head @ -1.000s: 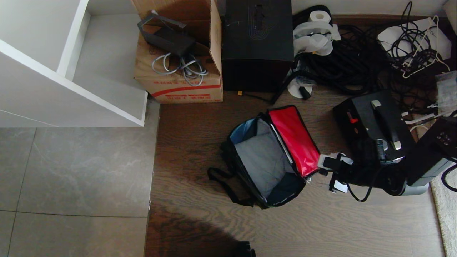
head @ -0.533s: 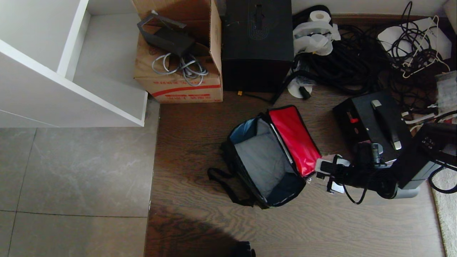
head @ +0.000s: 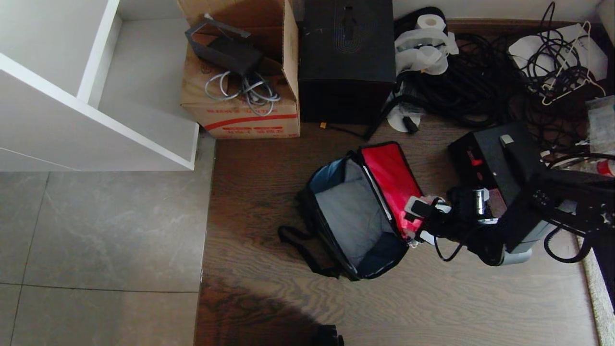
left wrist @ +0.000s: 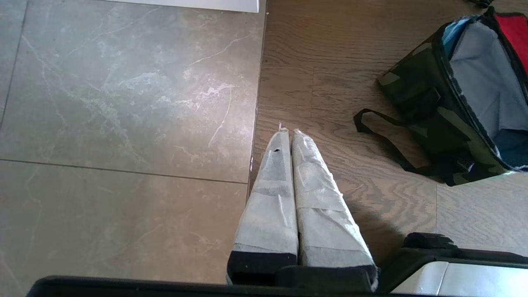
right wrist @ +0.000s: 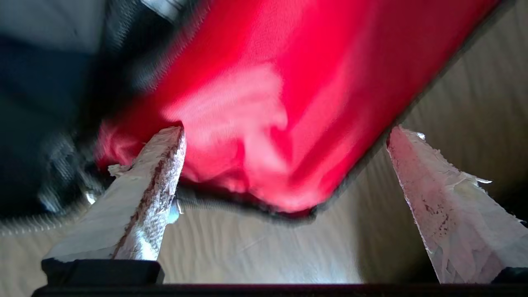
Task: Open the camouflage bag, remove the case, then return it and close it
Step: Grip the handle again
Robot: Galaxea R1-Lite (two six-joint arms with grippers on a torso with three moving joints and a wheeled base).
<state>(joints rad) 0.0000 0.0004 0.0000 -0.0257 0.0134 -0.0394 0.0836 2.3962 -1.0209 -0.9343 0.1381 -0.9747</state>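
Jaws of right gripper (head: 416,222) gape around blurred flap of camouflage bag (head: 336,230).

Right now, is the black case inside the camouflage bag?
No. In the head view the camouflage bag stands open showing its grey lining and red flap, while the case lies on the wooden floor beside it.

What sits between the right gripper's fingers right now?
The near corner of the camouflage bag's red flap. The right gripper is open with one finger on each side of it, clearest in the right wrist view.

Right gripper (head: 417,222) wide-jawed, arm outstretched (left gripper (left wrist: 288,136) pressed together)
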